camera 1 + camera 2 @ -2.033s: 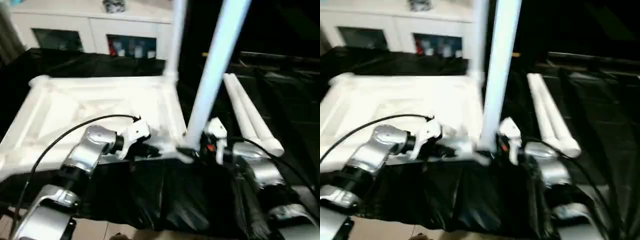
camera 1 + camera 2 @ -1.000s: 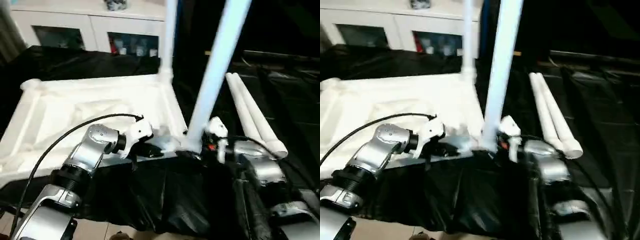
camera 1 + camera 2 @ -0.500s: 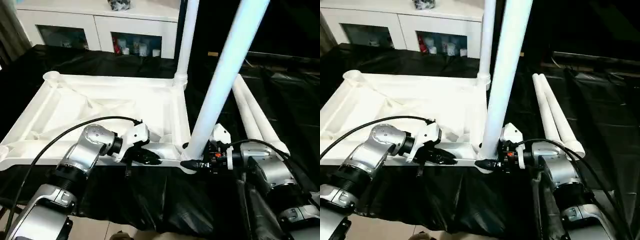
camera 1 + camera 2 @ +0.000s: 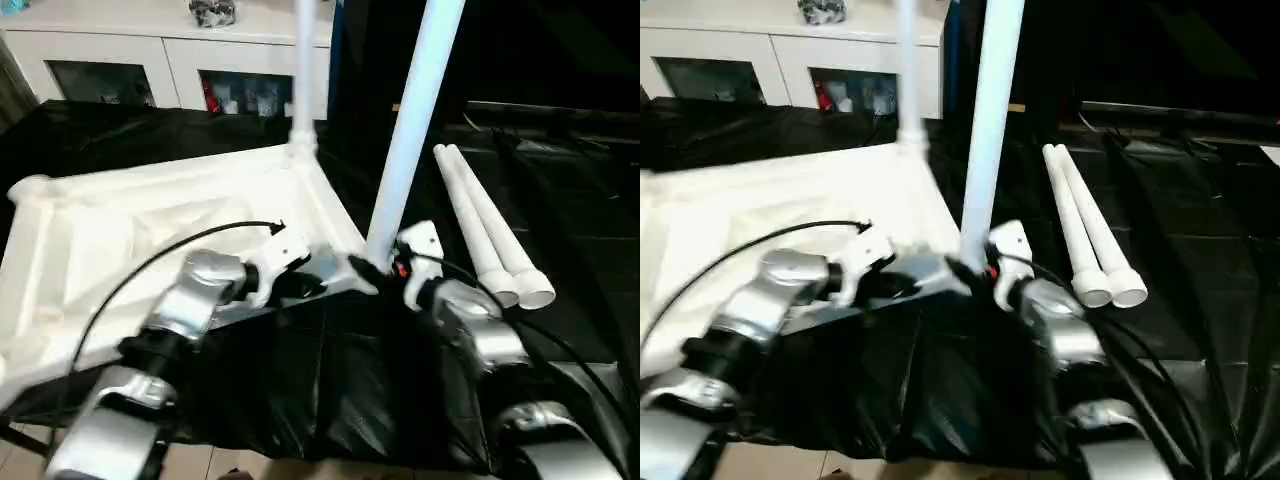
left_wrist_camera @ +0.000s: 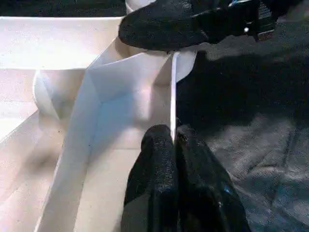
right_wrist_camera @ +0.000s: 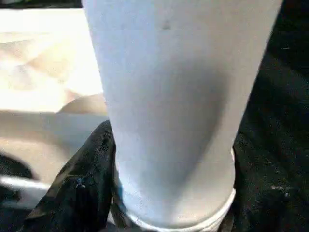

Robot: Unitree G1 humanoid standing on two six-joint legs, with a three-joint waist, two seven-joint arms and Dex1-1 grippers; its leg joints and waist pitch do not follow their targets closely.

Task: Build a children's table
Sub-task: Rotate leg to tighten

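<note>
At the tabletop's (image 4: 150, 230) near corner, left hand (image 5: 173, 140) pinches its thin rim; right hand (image 4: 375, 272) grips the upright leg (image 4: 405, 130).

Both upright legs (image 4: 410, 130) cut off at top edge; tabletop (image 4: 120, 250) blurred.

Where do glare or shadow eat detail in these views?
Left eye view: the white plastic tabletop glares, its ribs faint, against the black table cover. Left wrist view: the left gripper is one dark mass on the bright rim. Right wrist view: the upright white tubular leg is shaded grey.
</note>
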